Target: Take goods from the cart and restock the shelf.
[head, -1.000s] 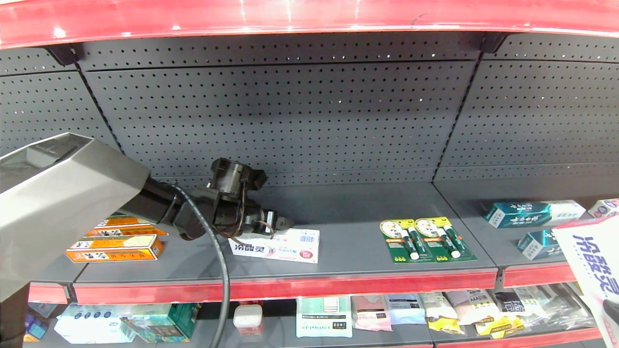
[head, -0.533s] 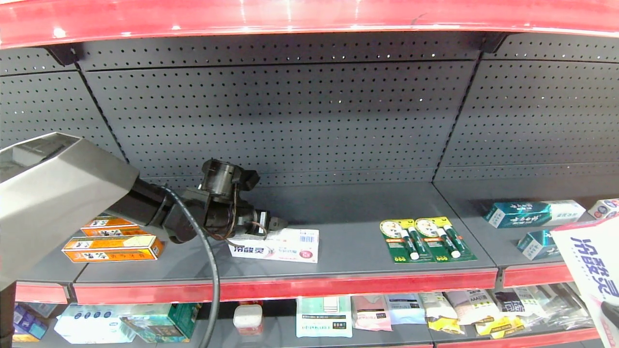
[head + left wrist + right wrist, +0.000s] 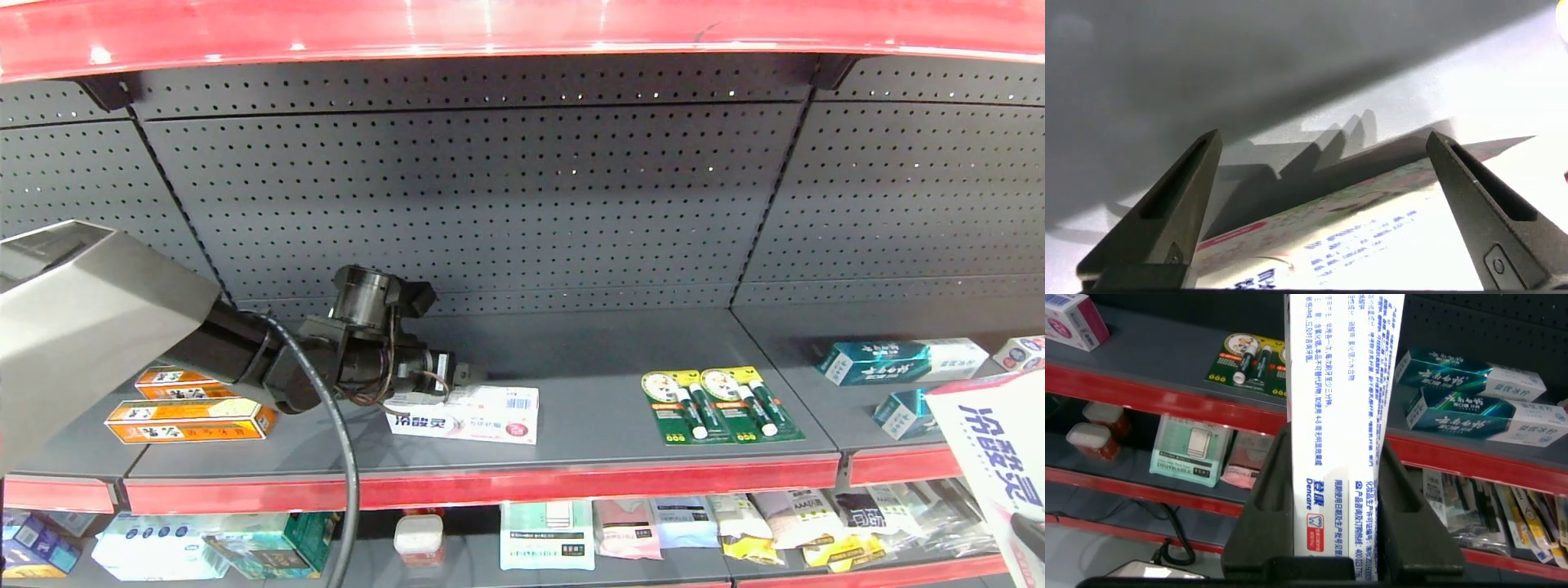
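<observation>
We open on a grey shelf [image 3: 588,343] with a perforated back panel [image 3: 490,188] and a red front lip [image 3: 482,490]; a white carton [image 3: 482,415] lies flat just behind that lip, and we'll place everything off it. The left gripper [image 3: 467,377] sits at the white carton's rear left corner, low over its top face. On the left wrist camera its two dark fingers [image 3: 1176,212] are spread wide with nothing clamped, and the white carton [image 3: 1372,237] lies beneath and between them; whether a tip grazes the cardboard, we can't tell.

Left of the white carton, apart from it, we have two orange boxes [image 3: 192,412] lying lengthwise; to its right, a pair of green blister packs [image 3: 722,404] side by side; farther right again, teal boxes [image 3: 898,359] on the next bay.

Well off to the right of the white carton and nearer to us, the right gripper [image 3: 1030,535] holds an upright carton [image 3: 1000,449]. The right wrist camera shows its fingers [image 3: 1270,498] closed tight on both sides of that carton's lower end, the carton standing tall above them. Below the white carton, the lower tier [image 3: 547,535] carries packets and boxes in a row.
</observation>
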